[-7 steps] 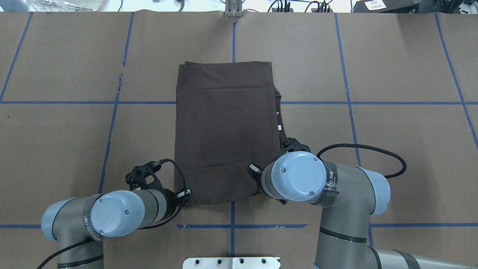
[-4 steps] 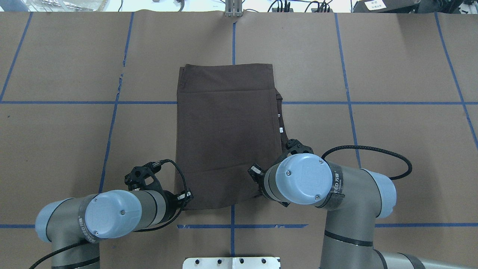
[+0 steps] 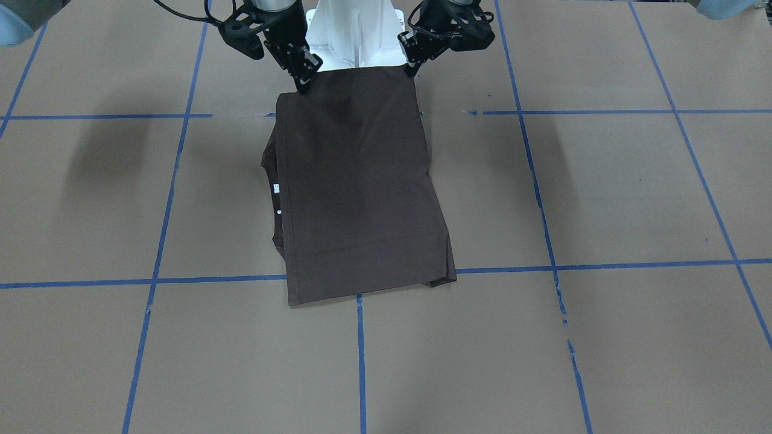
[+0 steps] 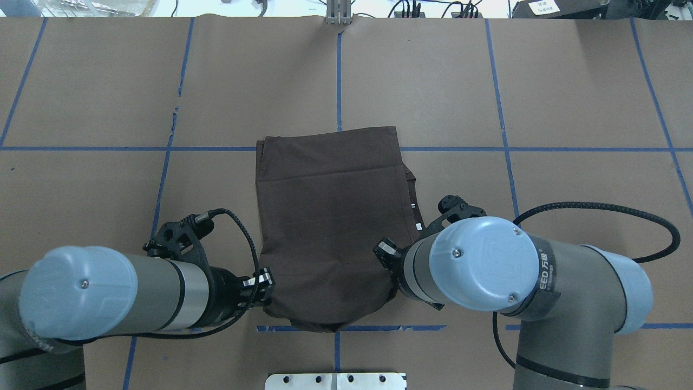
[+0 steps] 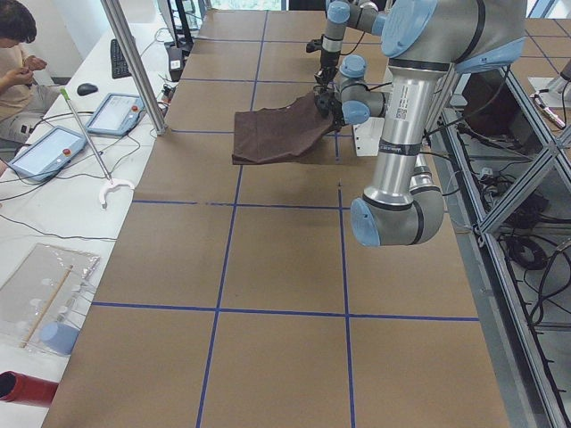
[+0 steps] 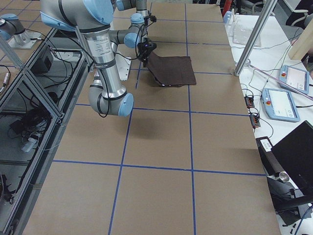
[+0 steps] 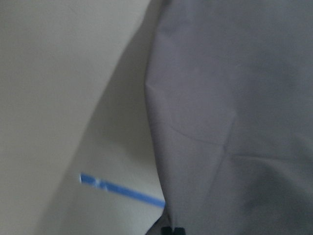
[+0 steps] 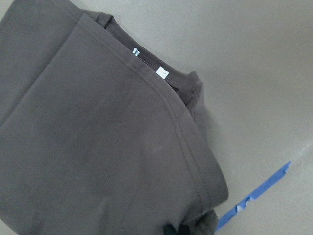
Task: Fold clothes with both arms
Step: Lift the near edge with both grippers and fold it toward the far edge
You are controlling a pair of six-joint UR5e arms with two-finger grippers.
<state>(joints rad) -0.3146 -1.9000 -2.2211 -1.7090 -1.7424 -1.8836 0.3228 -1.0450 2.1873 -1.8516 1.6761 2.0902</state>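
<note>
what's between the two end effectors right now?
Only the T-shirt: its robot-side hem runs from the left end effector to the right end effector. Clearest in the front-facing view.

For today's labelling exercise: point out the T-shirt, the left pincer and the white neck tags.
T-shirt (image 4: 330,216): overhead view, middle of folded fabric.
left pincer (image 3: 411,68): front-facing view, between fingertips.
neck tags (image 8: 162,72): right wrist view, larger tag.

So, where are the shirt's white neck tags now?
Overhead view: the white neck tags sit along the T-shirt's right edge, just ahead of the right arm's wrist.
</note>
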